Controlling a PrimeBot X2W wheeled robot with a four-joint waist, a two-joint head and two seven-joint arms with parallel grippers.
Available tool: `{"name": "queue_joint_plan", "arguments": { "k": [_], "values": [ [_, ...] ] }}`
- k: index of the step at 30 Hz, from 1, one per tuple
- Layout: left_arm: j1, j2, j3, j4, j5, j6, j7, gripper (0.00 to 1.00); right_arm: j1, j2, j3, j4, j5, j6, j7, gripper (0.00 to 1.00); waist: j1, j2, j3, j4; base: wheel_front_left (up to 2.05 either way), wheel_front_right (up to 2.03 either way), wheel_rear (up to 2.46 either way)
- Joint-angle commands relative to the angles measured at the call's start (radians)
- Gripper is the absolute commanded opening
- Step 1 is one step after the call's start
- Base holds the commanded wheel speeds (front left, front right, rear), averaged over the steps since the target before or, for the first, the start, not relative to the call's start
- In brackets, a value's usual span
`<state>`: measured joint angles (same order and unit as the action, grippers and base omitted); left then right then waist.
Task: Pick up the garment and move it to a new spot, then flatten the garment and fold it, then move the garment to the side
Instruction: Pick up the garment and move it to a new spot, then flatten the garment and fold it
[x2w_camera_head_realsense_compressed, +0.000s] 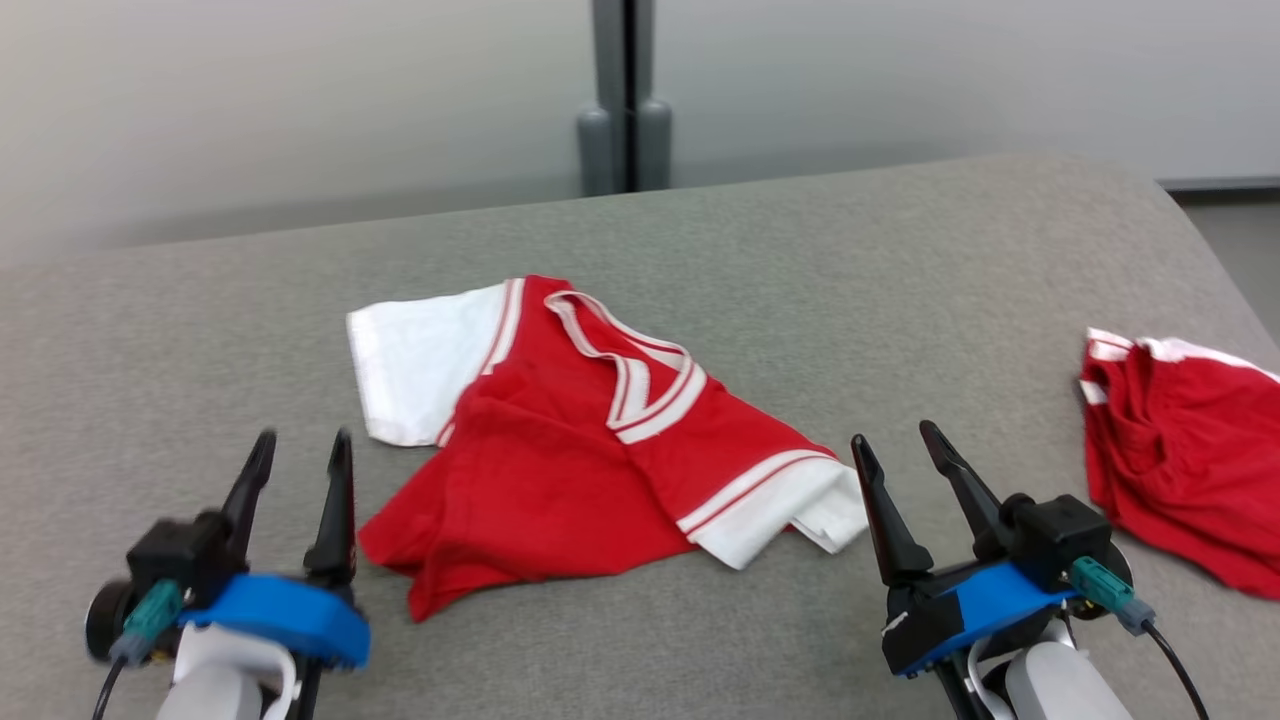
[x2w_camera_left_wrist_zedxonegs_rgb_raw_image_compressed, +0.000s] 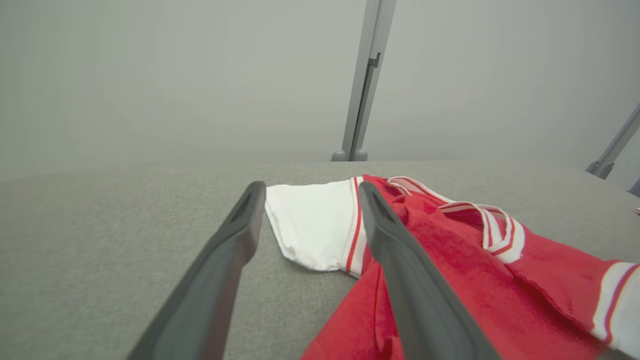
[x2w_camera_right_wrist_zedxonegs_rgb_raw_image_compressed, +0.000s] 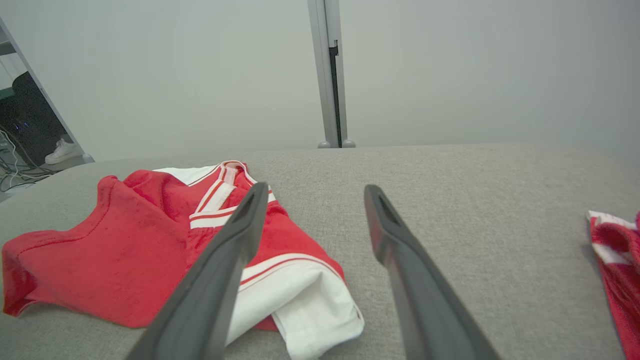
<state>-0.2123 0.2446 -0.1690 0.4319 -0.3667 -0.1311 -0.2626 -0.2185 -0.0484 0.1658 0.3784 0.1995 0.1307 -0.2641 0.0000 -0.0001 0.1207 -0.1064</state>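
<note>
Nothing to read here, folks

Looking over the red garment (x2w_camera_head_realsense_compressed: 560, 470): white sleeves and striped trim, but no letters, numbers or brand legible. The second red piece (x2w_camera_head_realsense_compressed: 1180, 450) off to the right carries no readable print either.

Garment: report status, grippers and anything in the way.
Left gripper open, right gripper open, both empty. Red-and-white shirt lies crumpled, not yet folded. Second red garment off to the right, apart.

The left gripper (x2w_camera_head_realsense_compressed: 305, 437) & right gripper (x2w_camera_head_realsense_compressed: 891, 433) had long dark tapered fingers (x2w_camera_head_realsense_compressed: 333, 510), blue collars (x2w_camera_head_realsense_compressed: 280, 615), black blocks (x2w_camera_head_realsense_compressed: 1060, 535), teal plugs (x2w_camera_head_realsense_compressed: 152, 612) w/ black cables (x2w_camera_head_realsense_compressed: 1175, 665), pale forearms (x2w_camera_head_realsense_compressed: 1060, 685).
</note>
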Motion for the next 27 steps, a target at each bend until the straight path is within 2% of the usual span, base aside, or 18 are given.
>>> {"name": "queue_joint_plan", "arguments": {
  "k": [1,6,11,19,27],
  "values": [
    [0.016,-0.007,0.012,0.005,0.009,0.002,-0.003,1.00,0.002,-0.005,-0.007,0.008,-0.007,0.000,0.000,1.00,0.0000,0.0001,-0.001,0.014,0.00,0.00,0.00],
    [0.103,-0.047,0.117,0.031,0.030,0.001,-0.003,1.00,0.030,-0.005,-0.017,0.046,-0.009,0.000,0.000,1.00,0.0000,0.0001,-0.047,0.065,0.00,0.00,0.00],
    [0.166,-0.088,0.169,0.042,0.056,0.001,-0.003,1.00,0.056,-0.004,-0.022,0.078,-0.005,0.000,0.000,1.00,0.0000,0.0001,-0.079,0.099,0.00,0.00,0.00],
    [0.148,-0.109,0.151,0.031,0.071,0.001,-0.003,1.00,0.047,-0.004,0.014,0.099,-0.048,0.000,0.000,1.00,0.0000,0.0001,-0.057,0.153,0.00,0.00,0.00],
    [0.129,-0.089,0.123,0.038,0.025,0.001,-0.003,1.00,-0.004,-0.005,0.059,0.206,-0.181,0.000,0.000,1.00,0.0000,0.0001,0.006,0.215,0.00,0.00,0.00]
  ]
}}
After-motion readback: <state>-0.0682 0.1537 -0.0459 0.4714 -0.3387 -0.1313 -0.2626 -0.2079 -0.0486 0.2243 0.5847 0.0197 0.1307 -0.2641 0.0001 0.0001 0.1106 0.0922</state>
